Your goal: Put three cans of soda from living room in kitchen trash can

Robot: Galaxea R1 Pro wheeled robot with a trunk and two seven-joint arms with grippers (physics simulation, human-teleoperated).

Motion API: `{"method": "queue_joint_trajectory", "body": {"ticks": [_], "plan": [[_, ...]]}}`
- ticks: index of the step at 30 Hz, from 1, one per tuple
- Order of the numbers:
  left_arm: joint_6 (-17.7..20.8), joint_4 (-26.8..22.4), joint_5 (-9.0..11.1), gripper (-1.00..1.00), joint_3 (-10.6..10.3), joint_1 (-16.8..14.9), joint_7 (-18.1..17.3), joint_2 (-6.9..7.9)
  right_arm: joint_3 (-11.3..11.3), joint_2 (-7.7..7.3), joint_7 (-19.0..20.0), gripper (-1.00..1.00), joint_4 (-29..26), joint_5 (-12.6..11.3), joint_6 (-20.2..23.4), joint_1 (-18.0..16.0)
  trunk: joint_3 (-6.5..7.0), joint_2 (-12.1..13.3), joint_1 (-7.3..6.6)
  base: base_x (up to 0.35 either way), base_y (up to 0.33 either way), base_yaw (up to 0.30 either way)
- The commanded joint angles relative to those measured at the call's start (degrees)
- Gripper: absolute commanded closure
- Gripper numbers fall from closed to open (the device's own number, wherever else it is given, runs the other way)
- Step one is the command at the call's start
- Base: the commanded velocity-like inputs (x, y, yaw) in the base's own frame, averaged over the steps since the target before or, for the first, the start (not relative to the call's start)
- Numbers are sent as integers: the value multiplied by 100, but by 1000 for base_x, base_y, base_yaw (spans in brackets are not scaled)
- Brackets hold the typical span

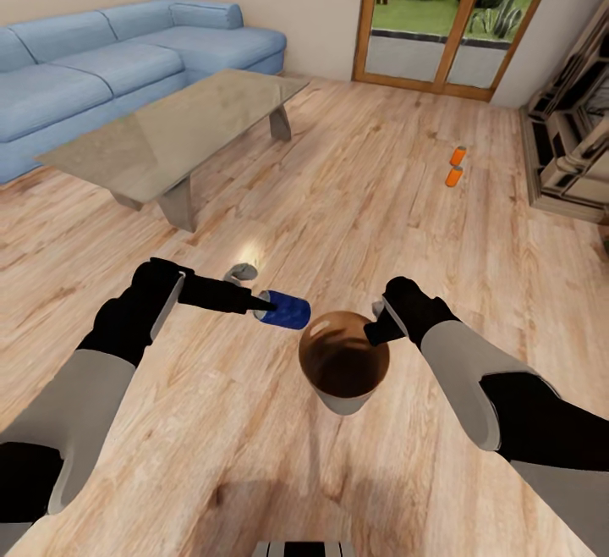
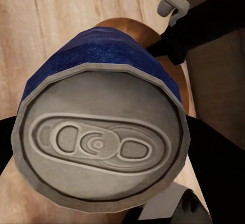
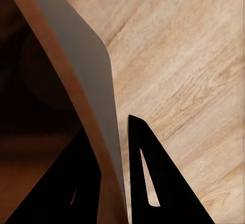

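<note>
Right hand [image 1: 378, 330] pinches the trash can's [image 1: 342, 362] rim; nothing visible inside. Left hand [image 1: 264, 306] clamps the blue can [image 1: 285, 310] beside that rim.

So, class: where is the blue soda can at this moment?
In the head view the blue can is held sideways by the left gripper, just left of the trash can rim and above the wood floor.
</note>
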Motion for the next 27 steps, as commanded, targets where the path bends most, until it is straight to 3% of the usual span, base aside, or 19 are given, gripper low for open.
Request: {"method": "queue_joint_trajectory", "body": {"ticks": [1, 3, 5, 7, 10, 14, 19, 22, 27], "plan": [[0, -9, -10, 100, -12, -1, -1, -25, -18, 18, 8, 100, -3, -91, 11, -1, 19, 42, -23, 0, 0, 0], [0, -13, -16, 100, -108, -2, -3, -102, -21, 46, 3, 100, -10, -92, 11, -1, 54, 122, -67, 0, 0, 0], [0, -10, -24, 100, -484, -3, -5, -191, -22, 79, -1, 100, -18, -92, 11, -1, 90, 202, -110, 0, 0, 0], [0, -10, -25, 100, -702, -3, -5, -265, -21, 117, -2, 100, -21, -92, 11, -1, 126, 282, -154, 0, 0, 0], [0, -9, -35, 100, -886, -4, -5, -443, -19, 166, -8, 100, -27, -92, 11, -1, 180, 403, -220, 0, 0, 0], [0, 23, -79, 100, -965, 1, 19, -622, -18, 228, -11, 100, -49, -92, 11, -1, 234, 523, -286, 0, 0, 0], [0, 68, -362, 100, -1019, 5, 58, -729, -18, 315, -10, 100, -252, -99, 11, -4, 234, 523, -286, 0, 0, 0], [0, 111, -543, 100, -1034, 13, 111, -821, -18, 357, -11, 100, -417, -100, 11, -6, 234, 523, -286, 0, 0, 0], [0, 361, -1047, 100, -1045, 40, 228, -1068, -18, 391, -8, 100, -544, -107, 11, -9, 234, 523, -286, 0, 0, 0]]}}
